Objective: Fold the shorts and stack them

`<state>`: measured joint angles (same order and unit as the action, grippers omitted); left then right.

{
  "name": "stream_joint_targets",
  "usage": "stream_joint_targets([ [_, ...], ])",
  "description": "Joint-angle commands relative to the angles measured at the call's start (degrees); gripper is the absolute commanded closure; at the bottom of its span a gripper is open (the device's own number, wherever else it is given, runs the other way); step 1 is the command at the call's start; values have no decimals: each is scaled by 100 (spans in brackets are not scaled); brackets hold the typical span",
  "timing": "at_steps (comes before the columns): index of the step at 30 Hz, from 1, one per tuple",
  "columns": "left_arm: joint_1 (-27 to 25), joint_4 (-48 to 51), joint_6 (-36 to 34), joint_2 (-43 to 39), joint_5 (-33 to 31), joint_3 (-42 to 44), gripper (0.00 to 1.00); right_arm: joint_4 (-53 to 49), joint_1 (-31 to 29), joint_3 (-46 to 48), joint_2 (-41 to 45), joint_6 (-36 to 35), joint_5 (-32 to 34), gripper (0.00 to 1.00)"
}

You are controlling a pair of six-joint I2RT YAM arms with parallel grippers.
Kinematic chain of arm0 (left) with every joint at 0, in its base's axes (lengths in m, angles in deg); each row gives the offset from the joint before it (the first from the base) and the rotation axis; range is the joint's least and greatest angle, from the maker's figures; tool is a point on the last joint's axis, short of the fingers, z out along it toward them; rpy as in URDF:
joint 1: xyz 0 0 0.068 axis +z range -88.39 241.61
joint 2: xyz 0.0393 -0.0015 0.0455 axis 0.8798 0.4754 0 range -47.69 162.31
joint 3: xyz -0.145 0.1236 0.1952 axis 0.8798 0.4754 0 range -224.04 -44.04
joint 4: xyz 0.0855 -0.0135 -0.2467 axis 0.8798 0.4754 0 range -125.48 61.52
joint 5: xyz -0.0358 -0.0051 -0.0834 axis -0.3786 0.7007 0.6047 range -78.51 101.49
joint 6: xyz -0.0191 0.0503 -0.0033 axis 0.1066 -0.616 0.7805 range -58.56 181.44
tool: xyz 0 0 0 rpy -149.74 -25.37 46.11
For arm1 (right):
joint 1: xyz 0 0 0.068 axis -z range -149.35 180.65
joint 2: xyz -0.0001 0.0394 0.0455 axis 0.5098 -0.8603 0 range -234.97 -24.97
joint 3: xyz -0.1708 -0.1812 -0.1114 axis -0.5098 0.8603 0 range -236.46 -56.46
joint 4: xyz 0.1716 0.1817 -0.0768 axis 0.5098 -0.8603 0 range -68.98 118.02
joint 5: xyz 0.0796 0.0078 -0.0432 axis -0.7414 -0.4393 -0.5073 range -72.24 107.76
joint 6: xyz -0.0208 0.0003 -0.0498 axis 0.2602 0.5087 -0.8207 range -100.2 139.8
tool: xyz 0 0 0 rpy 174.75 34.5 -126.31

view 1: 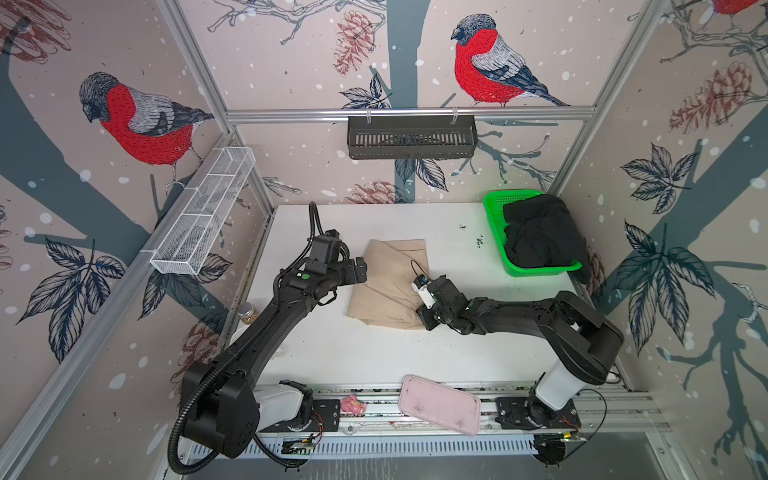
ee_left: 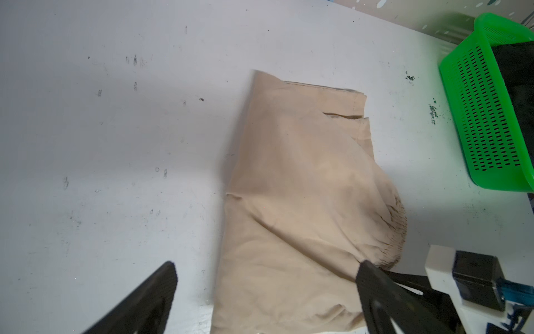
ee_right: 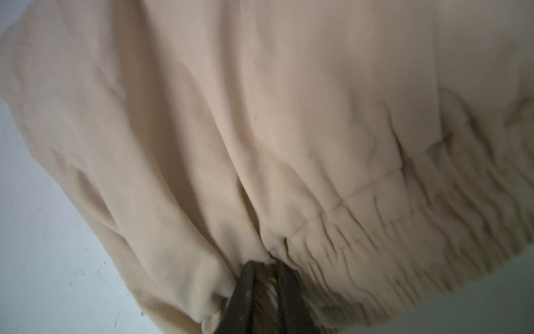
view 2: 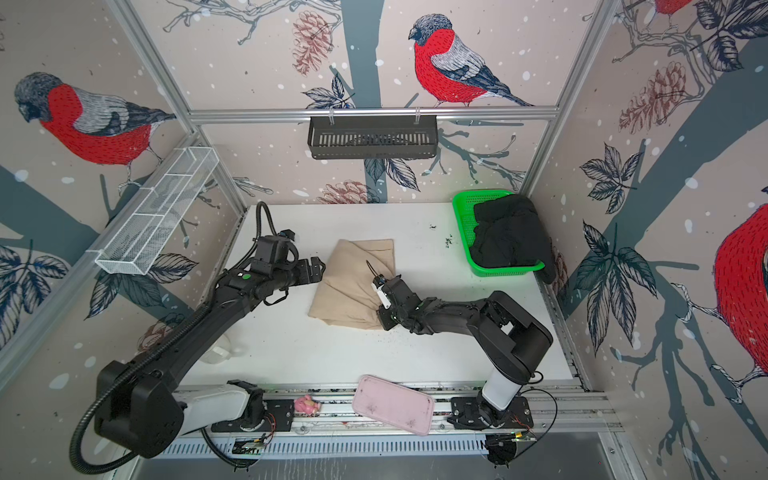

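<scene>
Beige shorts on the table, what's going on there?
The right gripper has its fingers pinched on the gathered waistband of the beige shorts, which lie partly folded on the table. The left gripper hovers open at their opposite edge, holding nothing. The black shorts sit crumpled in the green basket, not yet folded.

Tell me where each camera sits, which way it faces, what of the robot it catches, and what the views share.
Both top views: high above the robot's base, looking down at the table; left arm and right arm whole, black shorts in the green basket.
Left wrist: above the open left tool, facing the beige shorts; its fingers show.
Right wrist: behind the right tool, close on the gathered waistband it pinches.
Shared: every view shows the beige shorts; left wrist also catches the green basket.
</scene>
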<state>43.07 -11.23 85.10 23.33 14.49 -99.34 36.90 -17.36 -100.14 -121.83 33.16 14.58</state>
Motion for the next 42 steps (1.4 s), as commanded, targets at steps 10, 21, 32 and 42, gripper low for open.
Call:
stream_joint_targets([
  [10,189,402,-574,-167,-98,-689,3,-1955,6,-1238,863,-246,537,28],
  [21,608,605,-834,-429,299,-690,3,-2135,-101,-905,323,180,550,17],
  [32,1071,601,-995,-481,367,-543,3,-1528,-583,-1771,-1125,600,463,31],
  [42,1521,550,-887,-546,308,-430,3,-849,-518,-4783,-3534,348,60,27],
])
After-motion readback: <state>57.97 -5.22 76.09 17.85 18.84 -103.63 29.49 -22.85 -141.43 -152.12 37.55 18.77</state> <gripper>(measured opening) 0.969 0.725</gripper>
